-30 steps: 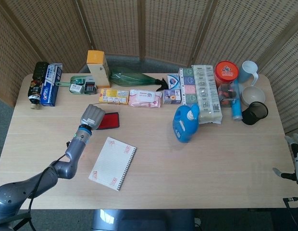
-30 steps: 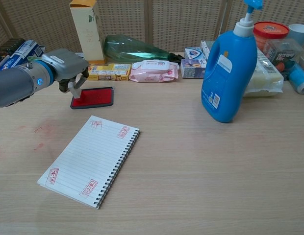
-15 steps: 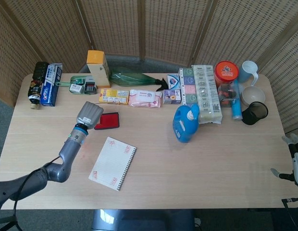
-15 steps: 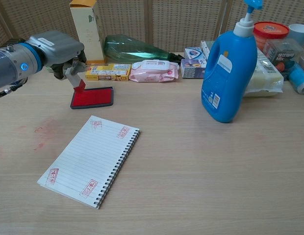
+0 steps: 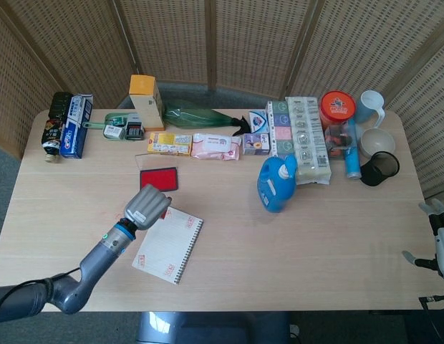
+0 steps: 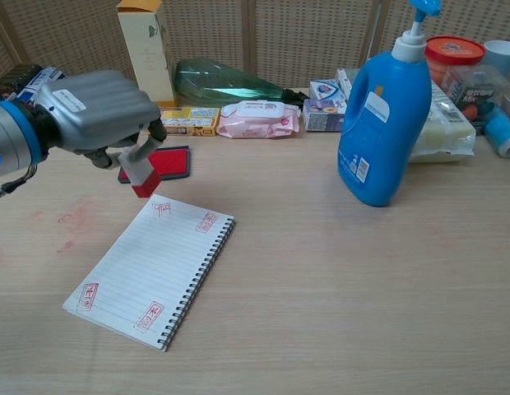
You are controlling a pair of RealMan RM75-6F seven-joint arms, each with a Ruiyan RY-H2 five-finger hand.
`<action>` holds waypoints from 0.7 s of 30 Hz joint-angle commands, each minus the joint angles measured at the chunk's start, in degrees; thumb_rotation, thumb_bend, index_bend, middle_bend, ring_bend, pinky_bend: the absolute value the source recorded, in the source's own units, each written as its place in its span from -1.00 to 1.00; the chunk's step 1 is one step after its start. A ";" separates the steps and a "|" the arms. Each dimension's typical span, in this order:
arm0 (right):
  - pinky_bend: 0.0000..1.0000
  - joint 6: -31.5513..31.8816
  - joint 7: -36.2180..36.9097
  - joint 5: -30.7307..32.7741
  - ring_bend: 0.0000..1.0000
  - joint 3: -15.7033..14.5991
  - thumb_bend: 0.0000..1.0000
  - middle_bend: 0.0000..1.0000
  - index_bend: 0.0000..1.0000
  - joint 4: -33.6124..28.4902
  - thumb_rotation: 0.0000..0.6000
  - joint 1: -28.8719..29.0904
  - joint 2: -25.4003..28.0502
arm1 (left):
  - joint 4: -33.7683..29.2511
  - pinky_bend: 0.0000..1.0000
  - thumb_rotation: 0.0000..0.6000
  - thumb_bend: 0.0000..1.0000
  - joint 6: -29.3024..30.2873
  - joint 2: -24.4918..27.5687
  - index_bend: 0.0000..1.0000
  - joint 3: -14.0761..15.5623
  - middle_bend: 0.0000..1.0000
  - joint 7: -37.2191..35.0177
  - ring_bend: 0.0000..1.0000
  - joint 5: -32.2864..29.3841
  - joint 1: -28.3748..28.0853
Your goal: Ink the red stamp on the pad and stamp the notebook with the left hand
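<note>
Stamp is inked and ready to go down on the notebook.

The left hand [image 6: 95, 111] pinches the red stamp [image 6: 143, 174] and holds it in the air, tilted, just over the top edge of the notebook [image 6: 152, 267]. The pad [image 6: 169, 161] sits just behind the hand on the bench [image 6: 337, 280]. It looks like the stamping step is next: the hand should lower the stamp flat onto a bare spot of the page and press.

Left robot hand [image 5: 146, 206] — over notebook [image 5: 169, 244]
</note>
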 commanded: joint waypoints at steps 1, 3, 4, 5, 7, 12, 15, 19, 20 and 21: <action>-1.00 -0.16 0.15 0.02 -1.00 0.00 -1.00 -0.99 -0.81 -0.04 1.00 0.04 0.07 | -3.34 1.00 1.00 -0.31 0.73 0.77 0.31 1.91 1.00 2.84 1.00 0.74 1.15; -1.00 -0.20 0.18 0.00 -1.00 -0.03 -1.00 -0.99 -0.81 -0.05 1.00 0.04 0.10 | -4.58 1.00 1.00 -0.32 0.85 0.99 0.31 2.64 1.00 4.73 1.00 0.51 1.45; -1.00 -0.17 0.18 -0.05 -1.00 -0.04 -1.00 -0.99 -0.81 -0.06 1.00 0.04 0.12 | -5.26 1.00 1.00 -0.32 0.81 0.99 0.31 3.07 1.00 5.64 1.00 0.26 1.64; -1.00 -0.14 0.21 -0.09 -1.00 -0.04 -1.00 -0.99 -0.81 -0.09 1.00 0.03 0.13 | -5.65 1.00 1.00 -0.32 0.79 0.98 0.31 3.24 1.00 6.15 1.00 0.01 1.76; -1.00 -0.08 0.41 -0.19 -1.00 -0.03 -1.00 -0.99 -0.81 -0.15 1.00 0.01 0.19 | -6.17 1.00 1.00 -0.32 0.62 0.80 0.31 3.88 1.00 7.37 1.00 -0.26 1.97; -1.00 -0.02 0.86 -0.24 -1.00 -0.01 -1.00 -0.99 -0.81 -0.26 1.00 -0.09 0.45 | -6.17 1.00 1.00 -0.32 0.27 -0.15 0.31 4.73 1.00 9.12 1.00 -0.95 2.36; -1.00 0.09 1.08 -0.38 -1.00 -0.03 -1.00 -0.99 -0.81 -0.35 1.00 -0.17 0.57 | -5.96 1.00 1.00 -0.32 0.03 -0.85 0.31 4.86 1.00 9.67 1.00 -1.39 2.46; -1.00 0.12 1.36 -0.51 -1.00 -0.06 -1.00 -0.99 -0.81 -0.44 1.00 -0.22 0.72 | -5.15 1.00 1.00 -0.32 -0.18 -1.95 0.31 4.78 1.00 10.32 1.00 -1.64 2.38; -1.00 0.11 1.41 -0.52 -1.00 -0.07 -1.00 -0.99 -0.81 -0.44 1.00 -0.24 0.75 | -4.92 1.00 1.00 -0.32 -0.24 -2.19 0.31 4.77 1.00 10.48 1.00 -1.68 2.35; -1.00 0.10 1.48 -0.52 -1.00 -0.07 -1.00 -0.99 -0.81 -0.44 1.00 -0.24 0.77 | -4.70 1.00 1.00 -0.32 -0.31 -2.40 0.31 4.79 1.00 10.66 1.00 -1.74 2.33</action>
